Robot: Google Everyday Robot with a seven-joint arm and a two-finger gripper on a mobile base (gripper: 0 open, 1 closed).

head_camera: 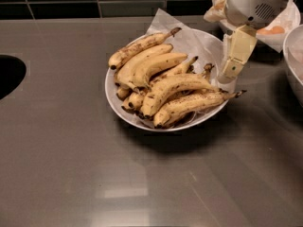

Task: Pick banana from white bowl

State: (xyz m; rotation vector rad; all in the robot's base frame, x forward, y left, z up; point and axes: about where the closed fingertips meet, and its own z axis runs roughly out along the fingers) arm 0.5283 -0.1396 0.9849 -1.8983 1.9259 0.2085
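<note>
End effector (228, 74) poised over right rim of white bowl (110, 94), its opening impossible to tell, banana (175, 85) amid bunch, grey counter (71, 174)

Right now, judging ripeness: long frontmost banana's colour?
Yellow, brown-streaked banana; camera view; gripper at white bowl's right.

The gripper (228, 75) hangs tip-down over the right rim of the white bowl (111, 94), just beside the banana stems. To the gripper's left lies the banana (176, 85), long, curved and freckled, on top of the pile. A browner banana (191, 104) lies just in front of it. Behind the gripper sits a smaller paper-lined bowl (283, 32) of orange fruit. Both bowls rest on a grey counter (66, 174).
</note>
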